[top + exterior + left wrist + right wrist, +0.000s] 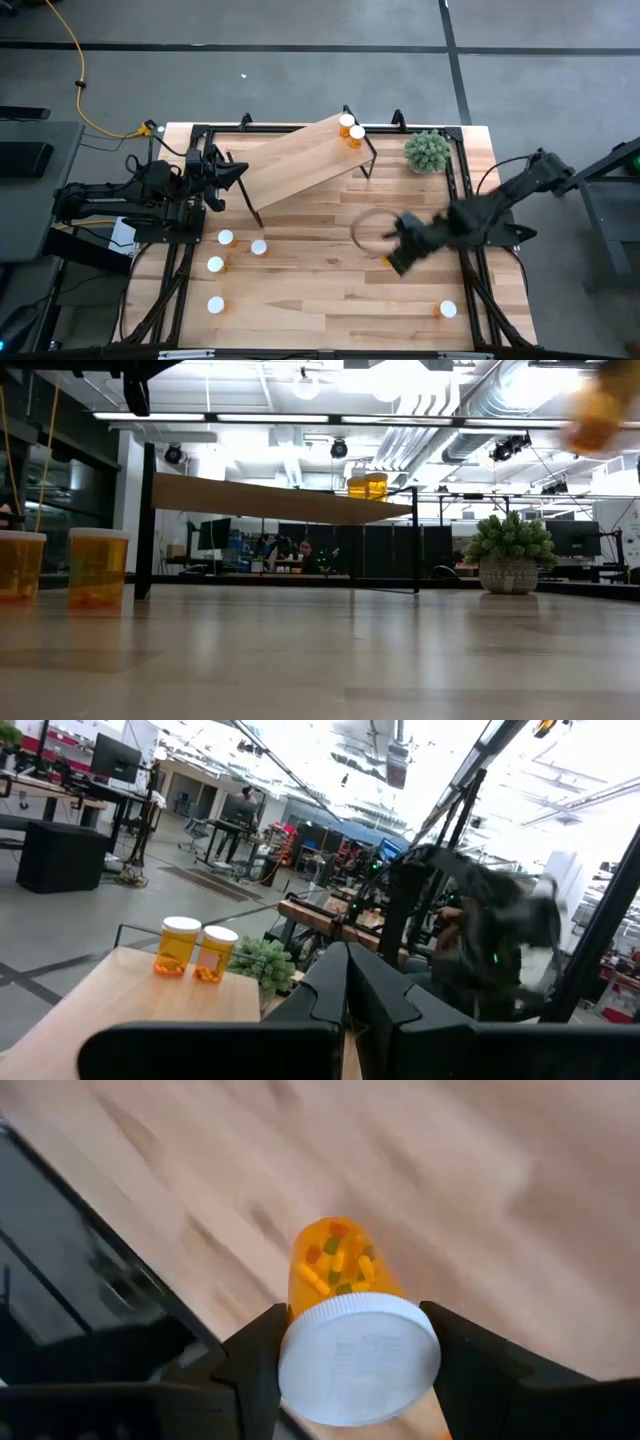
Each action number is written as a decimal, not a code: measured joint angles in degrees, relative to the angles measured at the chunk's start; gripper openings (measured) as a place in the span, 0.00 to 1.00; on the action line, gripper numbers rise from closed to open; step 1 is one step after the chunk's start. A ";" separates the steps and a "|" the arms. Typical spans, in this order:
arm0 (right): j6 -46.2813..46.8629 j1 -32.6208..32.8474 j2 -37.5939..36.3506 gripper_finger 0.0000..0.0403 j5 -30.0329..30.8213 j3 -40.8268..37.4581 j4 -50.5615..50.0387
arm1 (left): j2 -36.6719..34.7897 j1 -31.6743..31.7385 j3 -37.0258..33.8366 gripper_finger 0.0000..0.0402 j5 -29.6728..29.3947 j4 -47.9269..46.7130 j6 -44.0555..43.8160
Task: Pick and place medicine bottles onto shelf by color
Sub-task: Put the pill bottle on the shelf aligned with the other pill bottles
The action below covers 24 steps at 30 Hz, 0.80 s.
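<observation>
Clamped between the right gripper's (355,1355) two dark fingers (255,1365) is one medicine bottle (345,1315): a small cylinder of translucent orange plastic under a round, flat white cap, with yellow, orange and green pills visible through its wall. In the high view this gripper (400,250) hangs over the right half of the tabletop (320,310), blurred, just in front of the shelf (300,158).

That shelf is a smooth rectangular plank of pale wood on thin black metal legs, lying at a slant across the back of the table. Two more bottles (351,128) stand upright side by side at its far right end, nearly touching.

Five others stand upright on the tabletop: four loosely grouped at the front left (225,238) and one alone near the front right corner (447,310). With the held bottle, that makes eight.

A fuzzy green ball-shaped plant (428,150) in a woven pot sits at the back right corner.

The left gripper (238,175) waits at the table's left edge beside the shelf's low end, its fingers (330,985) pressed together on nothing.
</observation>
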 joint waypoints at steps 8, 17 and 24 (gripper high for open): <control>-31.85 -20.42 9.15 0.49 3.73 23.00 -13.99 | 0.00 0.00 0.00 0.00 0.00 -0.05 0.00; -45.49 -37.58 23.41 0.50 7.13 40.88 -22.44 | -0.01 0.00 0.00 0.00 0.02 0.31 0.00; -47.46 -45.67 32.42 0.50 7.05 46.99 -28.70 | -0.02 0.00 0.00 0.00 0.02 3.97 0.00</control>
